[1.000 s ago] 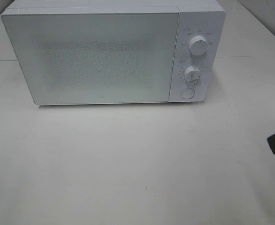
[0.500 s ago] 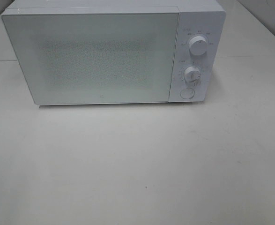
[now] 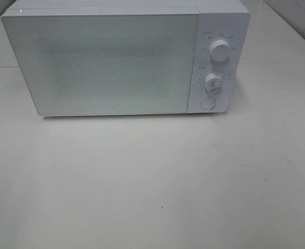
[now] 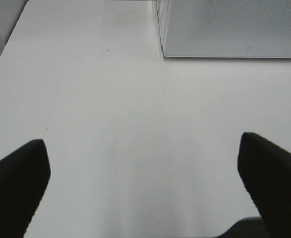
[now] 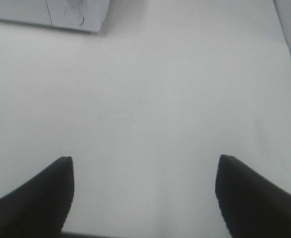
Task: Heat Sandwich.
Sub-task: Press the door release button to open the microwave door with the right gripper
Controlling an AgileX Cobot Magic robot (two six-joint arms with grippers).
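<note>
The sandwich is out of view in every frame. A white microwave [image 3: 116,62] stands at the back of the white table [image 3: 152,181] with its door shut; its corner shows in the left wrist view [image 4: 234,29] and the right wrist view [image 5: 66,15]. Two dials [image 3: 220,51] and a round button [image 3: 208,103] sit on its right panel. My left gripper [image 4: 143,148] is open over bare table, with nothing between its dark fingers [image 4: 16,183]. My right gripper [image 5: 145,166] is open too, its fingers [image 5: 41,198] empty above the table. Neither gripper shows in the high view.
The table's left edge [image 4: 1,59] runs beside a dark floor strip, and its right edge [image 5: 286,34] lies near a wall. A tiled wall [image 3: 303,21] rises at the back right.
A dark piece of the right arm at the high view's right edge has withdrawn out of frame. The microwave has not moved.
</note>
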